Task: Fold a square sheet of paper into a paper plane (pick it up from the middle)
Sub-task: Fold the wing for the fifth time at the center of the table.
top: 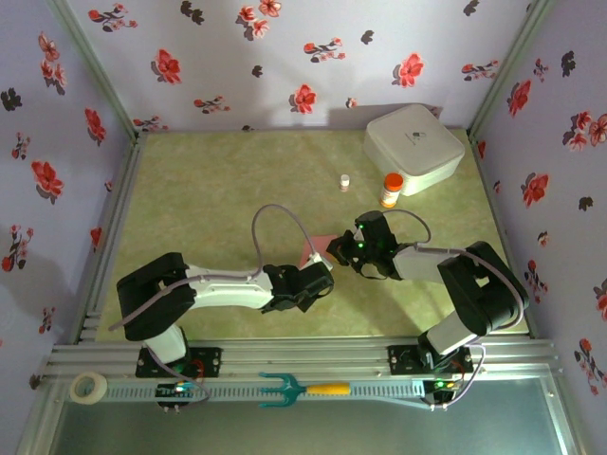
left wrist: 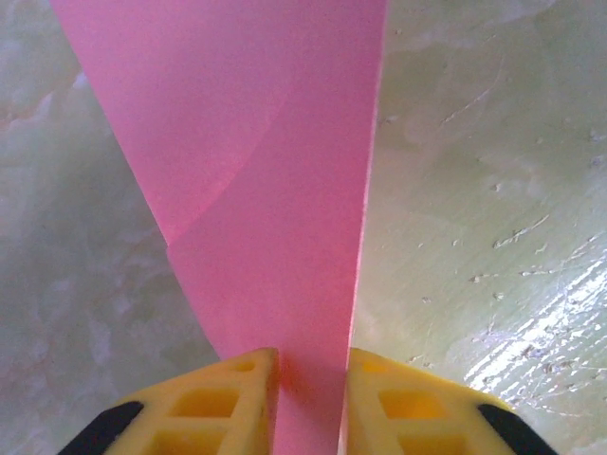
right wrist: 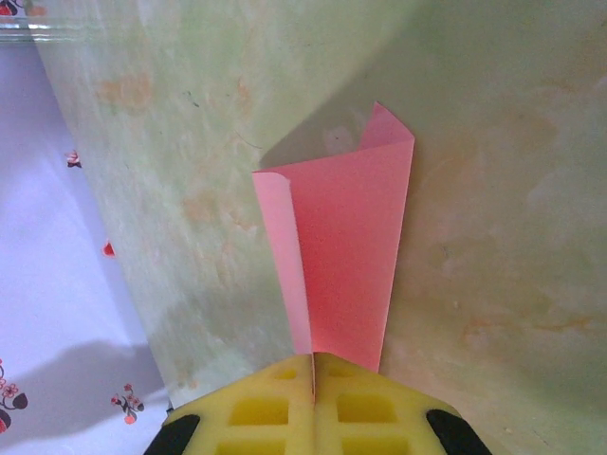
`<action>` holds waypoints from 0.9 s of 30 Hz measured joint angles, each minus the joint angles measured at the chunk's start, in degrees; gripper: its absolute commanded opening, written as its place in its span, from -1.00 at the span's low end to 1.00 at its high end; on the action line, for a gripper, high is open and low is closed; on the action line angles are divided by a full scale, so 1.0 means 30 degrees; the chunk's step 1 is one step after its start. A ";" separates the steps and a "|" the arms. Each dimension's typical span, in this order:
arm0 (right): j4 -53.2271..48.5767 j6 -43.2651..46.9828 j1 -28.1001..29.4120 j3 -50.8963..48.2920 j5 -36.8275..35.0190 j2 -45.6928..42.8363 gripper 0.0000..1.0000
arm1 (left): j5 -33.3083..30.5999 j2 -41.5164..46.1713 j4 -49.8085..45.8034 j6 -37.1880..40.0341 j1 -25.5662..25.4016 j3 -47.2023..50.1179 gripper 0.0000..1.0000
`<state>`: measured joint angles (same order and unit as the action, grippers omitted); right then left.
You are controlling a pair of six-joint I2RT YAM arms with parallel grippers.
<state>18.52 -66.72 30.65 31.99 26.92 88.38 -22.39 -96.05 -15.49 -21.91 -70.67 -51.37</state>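
Note:
The salmon-pink sheet of paper hangs folded between my two grippers at the middle of the table. My right gripper comes in from the right and is shut on it. In the right wrist view the paper fans out from the closed fingertips, with one side curled over. My left gripper reaches in from the lower left. In the left wrist view its yellow fingers stand a little apart, and the paper fills the gap between them. One diagonal crease shows.
A white rounded box sits at the back right, with an orange-capped bottle and a small white vial in front of it. On the near rail lie a tape roll and a teal fork with a yellow handle.

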 measured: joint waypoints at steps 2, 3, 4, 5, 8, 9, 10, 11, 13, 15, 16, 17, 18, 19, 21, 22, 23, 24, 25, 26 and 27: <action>0.0000 0.0000 0.0000 0.0000 0.0000 0.0000 -0.93 | -0.0044 0.0000 0.0000 0.0007 0.0000 0.0000 -0.68; -0.0007 0.0000 0.0000 0.0007 0.0000 0.0000 -0.92 | -0.0044 0.0000 0.0000 0.0007 0.0000 0.0000 -0.70; -0.0007 0.0000 0.0000 0.0000 0.0000 0.0000 -0.91 | -0.0044 0.0000 0.0000 0.0007 0.0000 0.0000 -0.73; -0.0007 0.0000 0.0000 0.0000 0.0000 0.0000 -0.91 | -0.0044 0.0000 0.0000 0.0000 0.0000 0.0000 -0.75; -0.0007 0.0000 0.0000 0.0007 0.0000 0.0000 -0.86 | -0.0044 0.0000 0.0007 0.0007 0.0000 0.0000 -0.77; -0.0007 0.0000 0.0000 0.0000 0.0000 0.0000 -0.85 | -0.0044 0.0000 0.0007 0.0000 0.0000 0.0000 -0.78; -0.0015 0.0000 0.0000 0.0007 0.0000 0.0000 -0.85 | -0.0044 0.0000 0.0007 0.0007 0.0000 0.0000 -0.78; -0.0015 0.0000 0.0000 0.0000 0.0007 0.0000 -0.87 | -0.0044 0.0000 0.0007 0.0000 0.0000 0.0000 -0.75; -0.0066 0.0007 0.0000 0.0007 0.0000 0.0000 -0.92 | -0.0044 0.0000 0.0007 -0.0015 0.0000 0.0000 -0.71; -0.0131 0.0000 0.0000 0.0007 0.0000 0.0000 -0.93 | -0.0029 0.0000 0.0007 -0.0022 0.0000 0.0000 -0.64; -0.0138 0.0000 0.0000 0.0007 0.0000 0.0000 -0.93 | -0.0029 0.0000 0.0022 -0.0044 0.0000 0.0000 -0.63; -0.0138 0.0007 0.0000 0.0007 0.0000 0.0000 -0.93 | -0.0022 0.0000 0.0029 -0.0051 0.0000 0.0000 -0.62; -0.0138 0.0000 0.0000 0.0007 0.0000 0.0000 -0.93 | -0.0022 0.0007 0.0073 -0.0051 0.0000 0.0000 -0.61; -0.0138 0.0007 0.0000 0.0007 0.0000 0.0000 -0.93 | -0.0022 0.0007 0.0124 -0.0051 0.0000 0.0000 -0.61; -0.0138 0.0000 0.0000 0.0007 0.0000 0.0000 -0.93 | -0.0022 0.0007 0.0160 -0.0051 0.0000 0.0000 -0.61; -0.0138 0.0007 0.0000 0.0007 0.0000 0.0000 -0.93 | -0.0022 0.0007 0.0153 -0.0051 0.0000 0.0000 -0.61; -0.0138 0.0000 0.0007 0.0007 0.0000 0.0000 -0.93 | -0.0022 0.0007 0.0153 -0.0051 0.0000 0.0000 -0.61; -0.0138 0.0007 0.0007 0.0007 0.0000 0.0000 -0.93 | -0.0022 0.0007 0.0153 -0.0051 0.0000 0.0000 -0.62; -0.0138 0.0000 0.0007 0.0007 0.0000 0.0000 -0.93 | -0.0022 0.0007 0.0153 -0.0058 0.0000 0.0000 -0.64; -0.0138 0.0000 0.0007 0.0007 0.0000 0.0000 -0.93 | -0.0022 0.0007 0.0153 -0.0058 0.0000 0.0000 -0.67; -0.0138 0.0000 0.0022 0.0007 0.0000 0.0000 -0.93 | -0.0022 0.0007 0.0153 -0.0058 0.0000 0.0000 -0.69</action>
<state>18.11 -66.72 30.72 32.01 26.92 88.38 -22.46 -96.03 -15.03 -22.09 -70.67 -51.37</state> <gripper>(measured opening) 0.060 0.175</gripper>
